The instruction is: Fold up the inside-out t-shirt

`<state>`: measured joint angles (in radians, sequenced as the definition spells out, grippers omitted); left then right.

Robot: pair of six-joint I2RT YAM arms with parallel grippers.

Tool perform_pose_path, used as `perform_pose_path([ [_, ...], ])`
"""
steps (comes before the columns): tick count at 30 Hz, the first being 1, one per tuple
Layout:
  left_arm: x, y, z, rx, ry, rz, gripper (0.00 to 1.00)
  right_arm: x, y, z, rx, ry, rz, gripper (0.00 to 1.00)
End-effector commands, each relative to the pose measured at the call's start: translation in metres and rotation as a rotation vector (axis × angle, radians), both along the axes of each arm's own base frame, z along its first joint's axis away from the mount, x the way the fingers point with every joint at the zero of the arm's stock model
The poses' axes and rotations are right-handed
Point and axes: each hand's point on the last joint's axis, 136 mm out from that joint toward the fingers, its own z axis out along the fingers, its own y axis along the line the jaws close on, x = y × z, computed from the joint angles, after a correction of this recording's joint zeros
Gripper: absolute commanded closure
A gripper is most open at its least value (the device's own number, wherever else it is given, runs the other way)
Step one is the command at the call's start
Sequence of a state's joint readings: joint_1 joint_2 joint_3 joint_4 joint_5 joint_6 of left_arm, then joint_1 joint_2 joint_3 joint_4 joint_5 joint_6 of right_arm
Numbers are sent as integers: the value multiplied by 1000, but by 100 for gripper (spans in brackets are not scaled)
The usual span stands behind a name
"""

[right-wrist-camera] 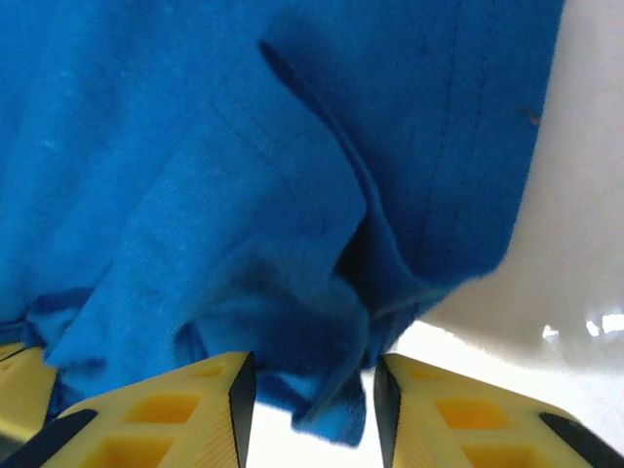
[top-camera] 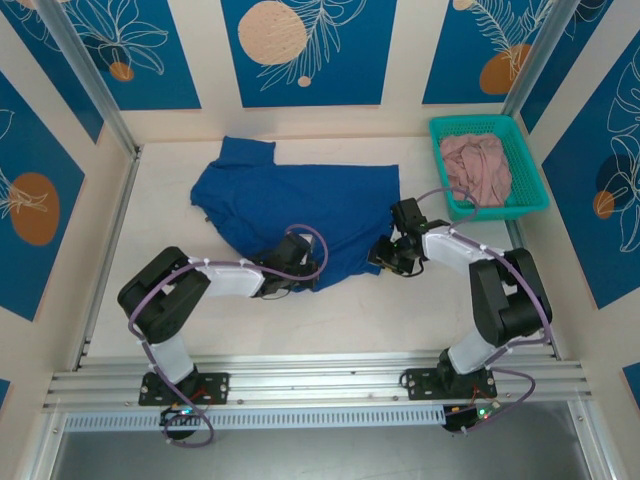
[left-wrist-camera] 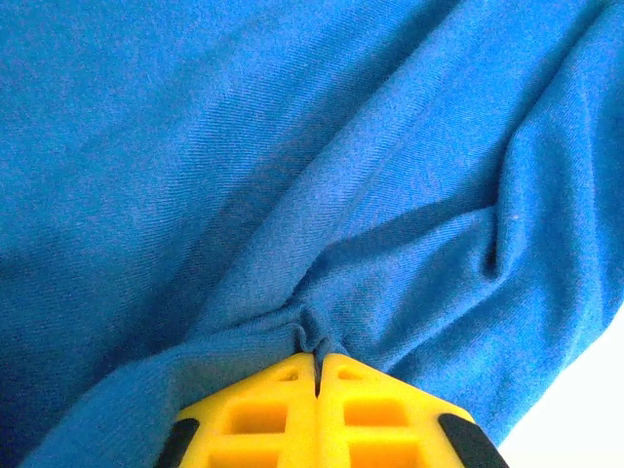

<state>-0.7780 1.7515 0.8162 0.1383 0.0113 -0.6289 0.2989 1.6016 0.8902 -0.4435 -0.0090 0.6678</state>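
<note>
The blue t-shirt (top-camera: 300,205) lay rumpled across the middle of the pale table (top-camera: 330,320), 1 sleeve poking out toward the far left corner. Both arms reached in from the near edge to its near hem. The left gripper (left-wrist-camera: 317,366) had its 2 yellow fingers (left-wrist-camera: 263,409) pressed tight together, with a small pucker of blue cloth pinched at their tips and folds running away from the pinch. The right gripper (right-wrist-camera: 312,390) stood at the shirt's near right corner with its jaws partly apart. A loose flap of hem hung down into the gap between them, and from where I stood the fingers did not look clamped on it. Off at the far right corner sat a teal plastic basket (top-camera: 530,190) with a crumpled pink garment (top-camera: 478,168) in it, well apart from the shirt. Blue wall panels (top-camera: 305,50) with leaf prints closed the table in on 3 sides.
</note>
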Motion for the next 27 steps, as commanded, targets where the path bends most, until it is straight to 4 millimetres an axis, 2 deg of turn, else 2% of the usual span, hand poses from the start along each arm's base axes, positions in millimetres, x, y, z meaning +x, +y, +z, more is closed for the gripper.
perform_pose_path([
  [1, -30, 42, -49, 175, 160, 15, 100, 8, -8, -1, -44, -1, -11, 67],
  [6, -31, 43, -49, 177, 159, 14, 100, -1, -22, 4, -49, -26, -17, 82],
  [13, -31, 44, -49, 180, 160, 16, 100, -11, -26, 16, 50, -88, 39, 92],
  [17, -31, 43, -48, 178, 160, 14, 100, -18, -22, 27, 146, -135, 57, 100],
  [20, -31, 43, -48, 178, 161, 14, 100, -23, -18, 35, 237, -177, 67, 100],
  [27, -31, 43, -47, 180, 160, 11, 100, -36, 15, 57, 526, -268, 203, 100],
])
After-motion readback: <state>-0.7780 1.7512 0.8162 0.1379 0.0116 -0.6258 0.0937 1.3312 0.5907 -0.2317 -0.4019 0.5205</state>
